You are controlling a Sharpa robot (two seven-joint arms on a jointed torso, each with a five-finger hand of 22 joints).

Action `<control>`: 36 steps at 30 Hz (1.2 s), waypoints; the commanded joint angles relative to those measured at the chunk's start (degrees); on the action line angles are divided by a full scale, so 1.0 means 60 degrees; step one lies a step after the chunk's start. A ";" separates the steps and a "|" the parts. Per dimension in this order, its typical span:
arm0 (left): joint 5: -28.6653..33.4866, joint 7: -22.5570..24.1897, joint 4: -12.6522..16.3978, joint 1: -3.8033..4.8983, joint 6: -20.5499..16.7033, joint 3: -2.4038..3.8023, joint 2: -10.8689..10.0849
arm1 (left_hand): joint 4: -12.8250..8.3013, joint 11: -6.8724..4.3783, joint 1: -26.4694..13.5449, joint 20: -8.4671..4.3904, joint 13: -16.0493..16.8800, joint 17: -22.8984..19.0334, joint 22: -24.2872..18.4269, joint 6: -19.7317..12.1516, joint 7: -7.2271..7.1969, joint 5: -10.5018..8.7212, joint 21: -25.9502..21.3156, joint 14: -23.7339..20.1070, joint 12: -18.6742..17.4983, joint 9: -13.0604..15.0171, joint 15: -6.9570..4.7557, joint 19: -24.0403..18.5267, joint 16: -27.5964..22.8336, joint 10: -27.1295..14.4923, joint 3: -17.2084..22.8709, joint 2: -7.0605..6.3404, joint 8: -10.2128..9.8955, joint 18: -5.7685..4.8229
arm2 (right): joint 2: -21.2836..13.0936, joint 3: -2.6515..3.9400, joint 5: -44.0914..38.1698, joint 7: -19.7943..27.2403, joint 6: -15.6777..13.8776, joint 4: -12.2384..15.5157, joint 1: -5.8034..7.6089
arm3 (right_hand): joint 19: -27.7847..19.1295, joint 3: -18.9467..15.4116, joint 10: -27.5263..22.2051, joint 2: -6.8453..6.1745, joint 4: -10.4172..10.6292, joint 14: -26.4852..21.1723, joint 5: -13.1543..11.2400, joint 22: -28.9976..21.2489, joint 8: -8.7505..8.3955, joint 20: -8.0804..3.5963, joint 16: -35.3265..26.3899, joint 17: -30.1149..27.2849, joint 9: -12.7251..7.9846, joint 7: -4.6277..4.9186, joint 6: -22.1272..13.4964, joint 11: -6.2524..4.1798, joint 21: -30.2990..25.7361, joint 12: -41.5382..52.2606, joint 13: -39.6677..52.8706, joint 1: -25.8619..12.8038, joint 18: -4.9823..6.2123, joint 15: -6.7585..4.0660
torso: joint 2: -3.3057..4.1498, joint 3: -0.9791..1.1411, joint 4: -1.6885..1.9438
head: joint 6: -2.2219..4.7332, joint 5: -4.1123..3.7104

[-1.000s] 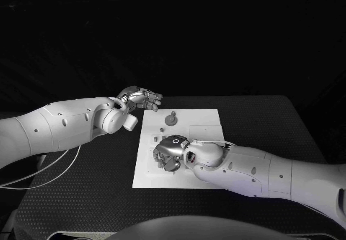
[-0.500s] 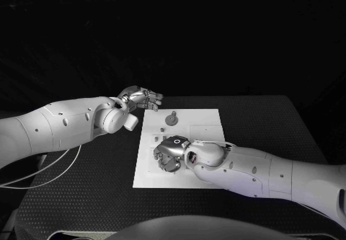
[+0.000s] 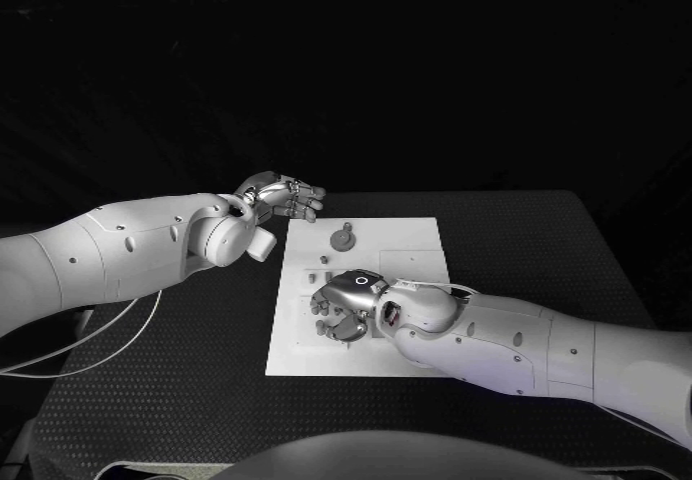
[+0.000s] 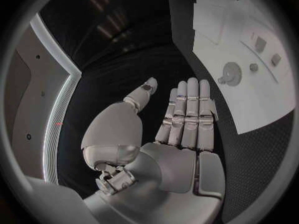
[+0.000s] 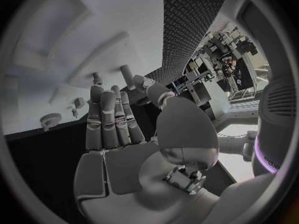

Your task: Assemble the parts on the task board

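In the head view, the white rectangular task board (image 3: 411,245) lay flat at the centre of the black textured tabletop (image 3: 548,250). A round grey part (image 3: 342,239) sat near its upper edge. The right hand (image 3: 343,310) hovered over the board's left-middle, fingers curled downward; whether it held anything could not be told. The left hand (image 3: 284,196) hung off the board's upper-left corner.

In the left wrist view, the left hand (image 4: 181,129) was flat, fingers straight, empty; the disc-shaped part (image 4: 232,73) lay upper right.

In the right wrist view, the right hand (image 5: 118,134) showed extended fingers beside small pegs (image 5: 126,74).
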 commanded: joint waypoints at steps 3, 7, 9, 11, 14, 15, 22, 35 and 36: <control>0.0050 0.0063 -0.0025 0.0007 0.0147 0.0010 -0.0005 | 0.0040 0.0010 -0.0080 -0.0013 -0.0010 -0.0005 -0.0018 -0.0060 -0.0001 -0.0021 0.0008 -0.0051 -0.0013 -0.0002 0.0047 -0.0066 -0.0058 -0.0076 -0.0021 -0.0011 -0.0033 0.0094 | -0.0427 0.0046 0.0778 0.0334 -0.0939 0.0289 0.0154 | 0.0025 -0.0013 0.0183 0.0103 -0.0014 0.0051 0.0018 0.0211 0.0094 -0.0060 0.0103 0.0020 0.0004 -0.0036 0.0050 -0.0090 0.0061 0.0057 -0.0013 0.0233 0.0047 -0.0034 | -0.0008 0.0000 -0.0006 | 0.0035 -0.0005; 0.0051 0.0063 -0.0029 0.0007 0.0130 0.0009 -0.0042 | 0.0041 0.0010 -0.0081 -0.0012 -0.0011 -0.0004 -0.0019 -0.0060 0.0000 -0.0021 0.0009 -0.0051 -0.0012 -0.0002 0.0048 -0.0067 -0.0059 -0.0077 -0.0023 -0.0012 -0.0033 0.0094 | -0.0945 0.0331 0.2083 0.0560 -0.0910 0.0553 0.0456 | 0.0089 -0.0042 0.0713 0.0215 0.0050 0.0142 0.0017 0.0200 0.0201 -0.0083 0.0110 0.0000 0.0022 0.0043 0.0186 -0.0288 0.0118 0.0344 0.0091 0.0229 0.0047 -0.0221 | -0.0007 0.0002 -0.0018 | 0.0089 -0.0017; 0.0056 0.0055 -0.0022 0.0007 0.0098 0.0009 -0.0057 | 0.0041 0.0010 -0.0082 -0.0012 -0.0011 -0.0004 -0.0020 -0.0060 0.0000 -0.0021 0.0009 -0.0051 -0.0012 -0.0002 0.0048 -0.0068 -0.0059 -0.0077 -0.0023 -0.0012 -0.0033 0.0094 | -0.1273 0.0500 0.3001 0.0502 -0.0717 0.0765 0.0618 | 0.0090 -0.0137 0.1181 0.0315 0.0264 0.0165 0.0008 0.0188 0.0442 -0.0059 0.0071 -0.0029 0.0169 -0.0086 0.0533 -0.0465 0.0110 0.0664 0.0322 0.0018 0.0047 -0.0383 | -0.0005 0.0001 -0.0019 | 0.0116 -0.0027; 0.0057 0.0046 -0.0023 0.0007 0.0095 0.0008 -0.0072 | 0.0042 0.0011 -0.0083 -0.0011 -0.0011 -0.0004 -0.0020 -0.0061 0.0000 -0.0022 0.0009 -0.0051 -0.0012 -0.0002 0.0048 -0.0068 -0.0060 -0.0077 -0.0024 -0.0014 -0.0033 0.0094 | -0.1627 0.0587 0.3806 0.0344 -0.0227 0.1014 0.0874 | 0.0144 -0.0244 0.1495 0.0376 0.0421 0.0236 0.0017 0.0176 0.0656 -0.0099 0.0050 -0.0051 0.0411 -0.0199 0.0712 -0.0672 0.0111 0.1055 0.0778 -0.0146 0.0047 -0.0582 | -0.0001 0.0002 -0.0015 | 0.0141 -0.0057; 0.0057 0.0040 -0.0065 0.0007 0.0094 0.0006 -0.0087 | 0.0041 0.0009 -0.0080 -0.0012 -0.0011 -0.0003 -0.0021 -0.0058 -0.0001 -0.0021 0.0010 -0.0052 -0.0010 -0.0001 0.0048 -0.0069 -0.0060 -0.0075 -0.0023 -0.0014 -0.0031 0.0094 | -0.2137 0.0632 0.4586 0.0015 0.0428 0.1328 0.1261 | 0.0143 -0.0339 0.0929 0.0435 0.0622 0.0222 0.0033 0.0180 0.0861 -0.0134 0.0011 -0.0050 0.1157 -0.0217 0.0464 -0.0856 0.0025 0.2166 0.3007 -0.0397 0.0047 -0.0673 | -0.0007 0.0018 -0.0032 | 0.0170 -0.0070; 0.0057 0.0040 -0.0071 0.0007 0.0093 0.0006 -0.0084 | 0.0041 0.0009 -0.0079 -0.0012 -0.0011 -0.0003 -0.0022 -0.0057 -0.0002 -0.0021 0.0010 -0.0052 -0.0010 0.0000 0.0048 -0.0070 -0.0061 -0.0074 -0.0023 -0.0013 -0.0030 0.0095 | -0.2205 0.0632 0.4621 -0.0034 0.0522 0.1363 0.1305 | 0.0143 -0.0372 0.0962 0.0415 0.0667 0.0220 0.0021 0.0183 0.0860 -0.0126 0.0018 -0.0043 0.1188 -0.0233 0.0451 -0.0830 0.0027 0.2287 0.3183 -0.0468 0.0047 -0.0693 | -0.0008 0.0020 -0.0035 | 0.0173 -0.0071; 0.0058 0.0048 -0.0132 0.0005 0.0145 0.0003 -0.0055 | 0.0044 0.0007 -0.0082 -0.0009 -0.0011 -0.0002 -0.0024 -0.0050 -0.0004 -0.0022 0.0010 -0.0055 -0.0006 0.0002 0.0050 -0.0074 -0.0064 -0.0069 -0.0025 -0.0014 -0.0025 0.0094 | -0.3006 0.0636 0.5082 -0.1235 0.2090 0.1536 0.1703 | 0.0418 -0.0429 0.0318 0.0272 0.1031 0.0235 0.0031 0.0230 0.0634 -0.0336 0.1489 0.0953 0.1745 -0.0376 0.0398 -0.1068 0.0568 0.5277 0.6802 -0.0869 0.0047 -0.0942 | -0.0019 0.0029 -0.0060 | 0.0257 -0.0170; 0.0058 0.0020 -0.0124 -0.0007 0.0233 -0.0014 -0.0064 | 0.0083 0.0004 -0.0126 0.0000 -0.0012 0.0000 -0.0034 -0.0038 -0.0009 -0.0023 0.0010 -0.0067 0.0004 0.0007 0.0059 -0.0087 -0.0077 -0.0057 -0.0041 -0.0001 -0.0016 0.0090 | -0.3787 0.0419 0.6085 -0.3588 0.3431 0.2159 0.1659 | 0.1094 -0.0446 0.0210 0.0448 0.2378 0.0644 0.0040 0.0222 0.0390 -0.0811 0.2803 0.1979 0.2137 -0.0472 0.0509 -0.1155 0.1327 0.7833 0.8368 -0.2238 0.0047 -0.1037 | -0.0031 0.0047 -0.0092 | 0.0281 -0.0204; 0.0058 0.0018 -0.0125 -0.0010 0.0240 -0.0015 -0.0066 | 0.0094 0.0003 -0.0139 0.0001 -0.0013 0.0001 -0.0036 -0.0038 -0.0009 -0.0024 0.0011 -0.0069 0.0004 0.0007 0.0060 -0.0089 -0.0079 -0.0058 -0.0046 -0.0001 -0.0016 0.0089 | -0.3860 0.0393 0.6116 -0.3697 0.3420 0.2274 0.1629 | 0.1100 -0.0469 0.0214 0.0473 0.2556 0.0659 0.0033 0.0221 0.0391 -0.0841 0.2851 0.2036 0.2160 -0.0497 0.0592 -0.1178 0.1373 0.7934 0.8369 -0.2470 0.0047 -0.1059 | -0.0030 0.0046 -0.0093 | 0.0288 -0.0215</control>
